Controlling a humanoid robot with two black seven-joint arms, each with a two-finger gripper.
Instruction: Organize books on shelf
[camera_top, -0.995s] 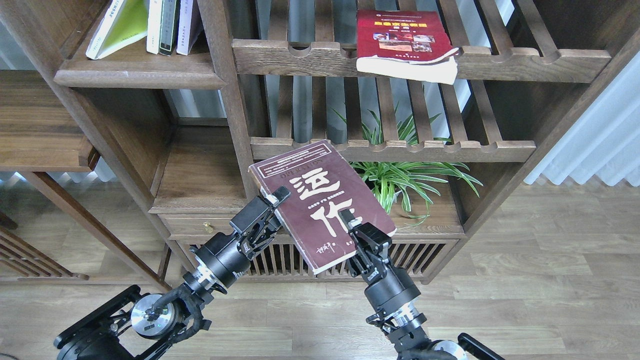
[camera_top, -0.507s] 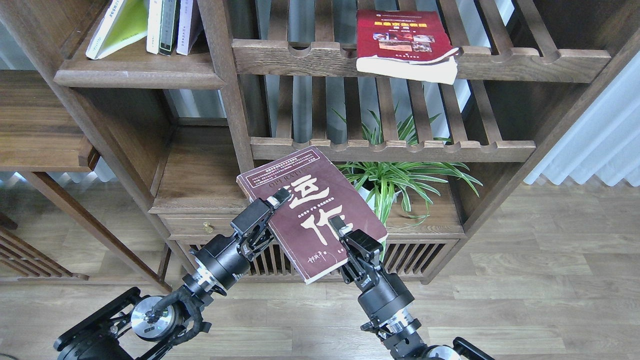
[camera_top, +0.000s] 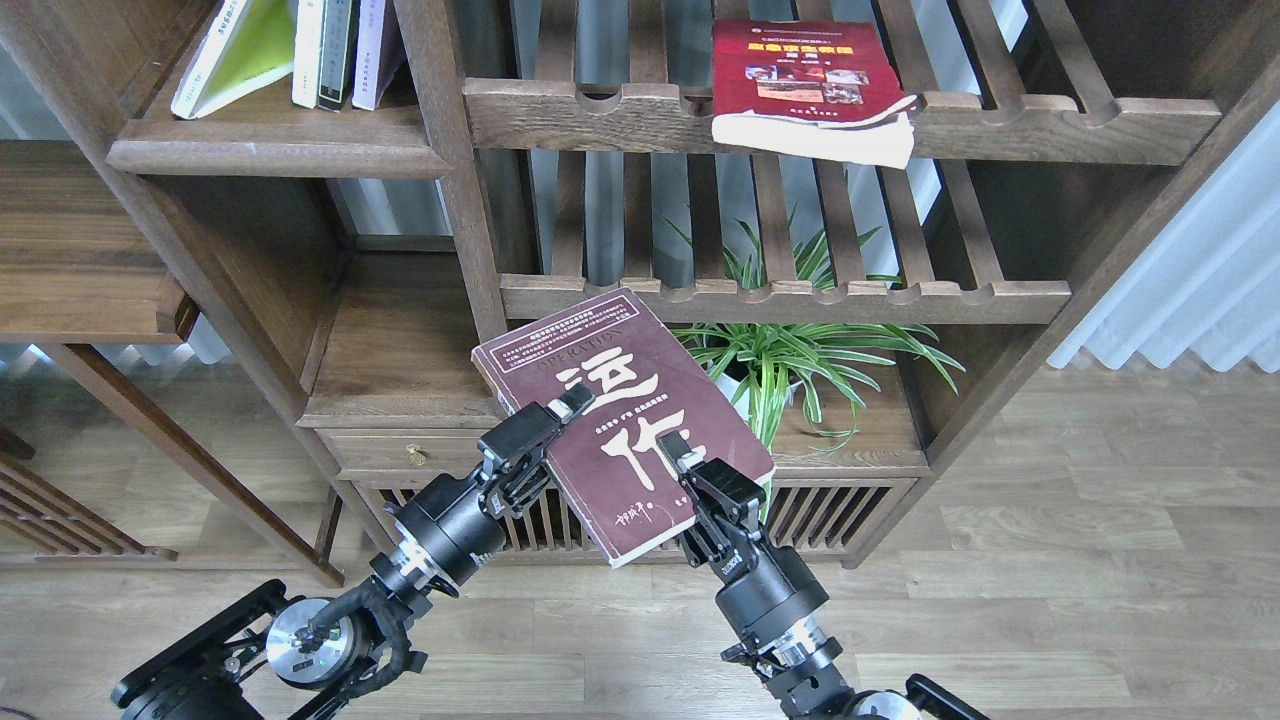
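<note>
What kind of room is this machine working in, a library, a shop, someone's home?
Most likely a home study or living room, possibly a staged one. A large dark wooden bookcase holds a few books, a potted spider plant sits low in it, and there are pale curtains over wood-plank flooring.

- The maroon book, centre of the frame: paper cover with a soft sheen.
- The red book, top centre: glossy cover, matt cream page edges.
- The shelf, upper left: dark-brown wood, smooth, satin finish, visible grain.
- The slatted racks, centre: the same brown wood, rougher-looking at the notches.
- Left gripper and right gripper: matt black plastic or metal, black fingertips.
- The floor, lower right: grey-brown wood-look boards, matt.
</note>
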